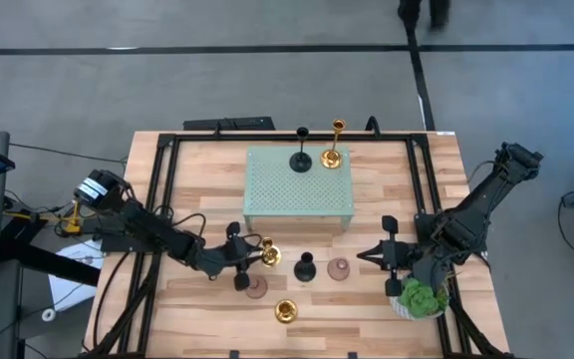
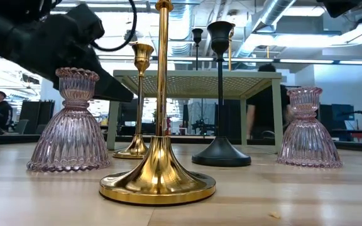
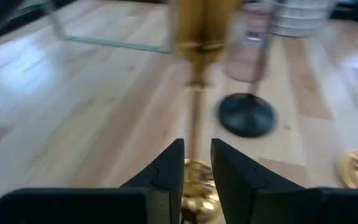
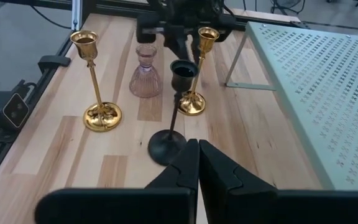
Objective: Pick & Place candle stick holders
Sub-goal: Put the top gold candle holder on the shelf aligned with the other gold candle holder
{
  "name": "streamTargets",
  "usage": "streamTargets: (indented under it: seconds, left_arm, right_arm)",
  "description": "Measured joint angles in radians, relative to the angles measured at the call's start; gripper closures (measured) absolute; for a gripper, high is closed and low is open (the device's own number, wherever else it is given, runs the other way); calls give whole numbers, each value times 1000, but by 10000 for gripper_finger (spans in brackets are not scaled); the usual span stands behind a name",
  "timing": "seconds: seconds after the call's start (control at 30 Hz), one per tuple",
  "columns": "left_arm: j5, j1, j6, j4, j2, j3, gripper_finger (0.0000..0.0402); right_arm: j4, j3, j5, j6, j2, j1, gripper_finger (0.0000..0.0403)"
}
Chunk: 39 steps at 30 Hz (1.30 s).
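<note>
A gold candle stick holder point(image 1: 267, 252) stands on its base on the wooden table, right at my left gripper point(image 1: 249, 251). My left gripper point(image 3: 196, 155) is open by a narrow gap, with the holder's slim stem point(image 3: 196, 118) in line with that gap; I cannot tell whether a finger touches it. Near it stand a pink holder point(image 1: 256, 287), a black holder point(image 1: 305, 267), a second pink holder point(image 1: 339, 269) and another gold holder point(image 1: 286, 311). A black holder point(image 1: 301, 160) and a gold holder point(image 1: 333, 155) stand on the green perforated stand point(image 1: 277, 189). My right gripper point(image 4: 197, 152) is shut and empty at the right.
A green leafy plant in a white pot point(image 1: 422, 299) stands beside my right arm near the front right. The black frame rails point(image 1: 162, 199) run along the table's sides. Bare wood lies at the front left point(image 1: 197, 319).
</note>
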Motion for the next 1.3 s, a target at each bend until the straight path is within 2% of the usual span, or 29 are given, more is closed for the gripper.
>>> streamTargets:
  seconds: [0.13, 0.3, 0.5, 0.7, 0.77, 0.93, 1.03, 1.2, 1.3]
  left_arm:
    - [-28, 0, -74, 3, 21, 0, 321]
    - [-27, -8, -85, 6, 34, 0, 321]
    - [34, 5, -61, 8, 32, 0, 321]
    - [45, 21, -62, 12, 32, 0, 321]
    - [79, 22, -64, 13, 32, 0, 321]
    - [248, 10, -89, 13, 32, 0, 325]
    - [266, -11, -93, 13, 32, 0, 342]
    - [311, -43, -89, 13, 31, 0, 393]
    - [332, -55, -89, 13, 31, 0, 396]
  right_arm:
    - [8, 0, 0, 0, 0, 0, 403]
    - [7, 0, 0, 0, 0, 0, 403]
    - [7, 0, 0, 0, 0, 0, 403]
    - [8, 0, 0, 0, 0, 0, 403]
    - [9, 0, 0, 0, 0, 0, 403]
    - [9, 0, 0, 0, 0, 0, 403]
    - [9, 0, 0, 0, 0, 0, 403]
    - [11, 0, 0, 0, 0, 0, 403]
    - [15, 0, 0, 0, 0, 0, 403]
